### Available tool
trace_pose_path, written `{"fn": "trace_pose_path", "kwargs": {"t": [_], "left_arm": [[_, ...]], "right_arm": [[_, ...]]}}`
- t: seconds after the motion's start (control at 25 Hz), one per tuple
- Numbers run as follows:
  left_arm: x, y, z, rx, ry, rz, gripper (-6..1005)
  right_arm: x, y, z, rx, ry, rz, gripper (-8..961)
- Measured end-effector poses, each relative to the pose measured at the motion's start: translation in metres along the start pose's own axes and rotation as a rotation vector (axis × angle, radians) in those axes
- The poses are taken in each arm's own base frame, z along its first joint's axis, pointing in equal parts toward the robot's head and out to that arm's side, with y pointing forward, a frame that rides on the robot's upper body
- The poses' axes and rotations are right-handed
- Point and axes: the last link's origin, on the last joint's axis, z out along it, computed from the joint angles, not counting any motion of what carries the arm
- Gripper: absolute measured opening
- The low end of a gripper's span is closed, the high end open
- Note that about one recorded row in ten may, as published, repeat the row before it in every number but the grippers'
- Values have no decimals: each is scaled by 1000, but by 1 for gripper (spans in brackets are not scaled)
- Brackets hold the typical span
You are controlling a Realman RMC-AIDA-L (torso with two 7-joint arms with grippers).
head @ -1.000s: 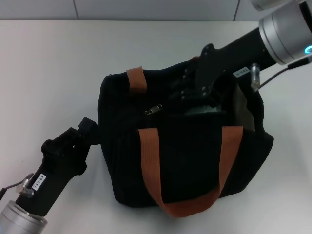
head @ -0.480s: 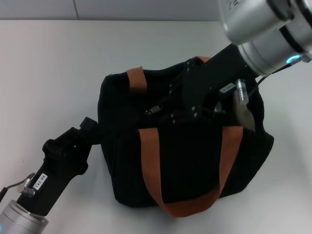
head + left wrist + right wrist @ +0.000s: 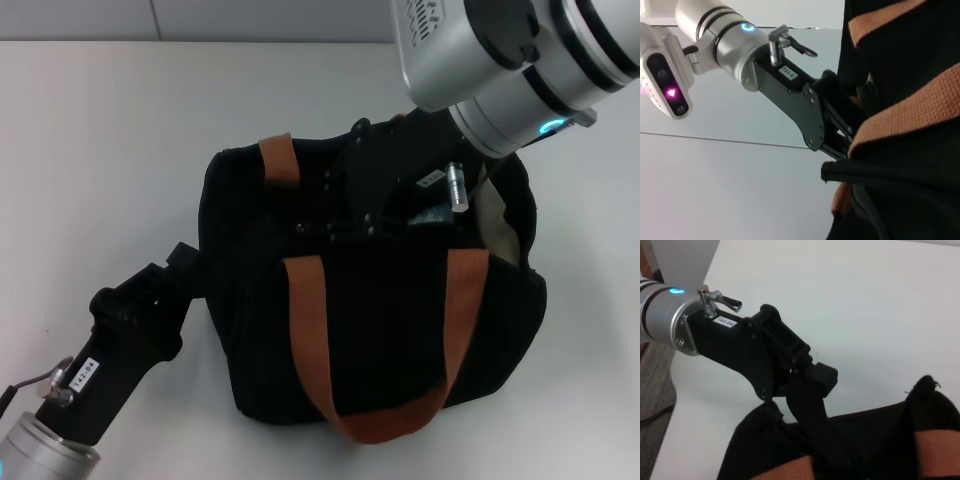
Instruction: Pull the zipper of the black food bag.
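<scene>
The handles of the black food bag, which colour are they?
Rust-orange; the handles show best in the head view.

Silver arm links, black end effectors, white labels, cyan lights.

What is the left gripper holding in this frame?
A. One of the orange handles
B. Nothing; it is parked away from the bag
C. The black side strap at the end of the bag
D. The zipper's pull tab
C. In the right wrist view the left gripper is clamped on the black side strap coming off the black food bag, well clear of the orange handles.
</scene>
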Motion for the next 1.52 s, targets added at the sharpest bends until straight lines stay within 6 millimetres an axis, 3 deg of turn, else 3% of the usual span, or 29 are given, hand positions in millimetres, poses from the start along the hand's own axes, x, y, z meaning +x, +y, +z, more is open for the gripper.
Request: {"fn": "trace_pose_path", "kwargs": {"t": [0.08,0.16,0.4,0.56,0.84,1.0,1.2,1.36,1.52], "left_arm": [[0,-1,0,4,0,0,22],[0,-1,-1,9,4,1,22],[0,-2,-1,10,7,3,22],[1,-2,-1,11,8,2,22],[1,-2,-1,13,9,2,22],[0,-2,1,13,12,2,23],[0,-2,2,15,13,3,23],[0,-2,2,16,15,3,23],[0,-3,2,18,15,3,23]], "right_arm": [[0,0,0,-1,0,1,284],[-1,-2,0,4,-2,3,162],[-1,-2,-1,5,0,-2,-3],[0,-1,-2,2,4,7,-2],[1,-12,-18,-16,-36,259,-1],[-2,-11,-17,-56,-59,351,9],[-4,-6,-14,-137,-67,415,207],[-3,-6,-11,-148,-60,445,297],[1,-8,-8,-141,-41,468,296]]}}
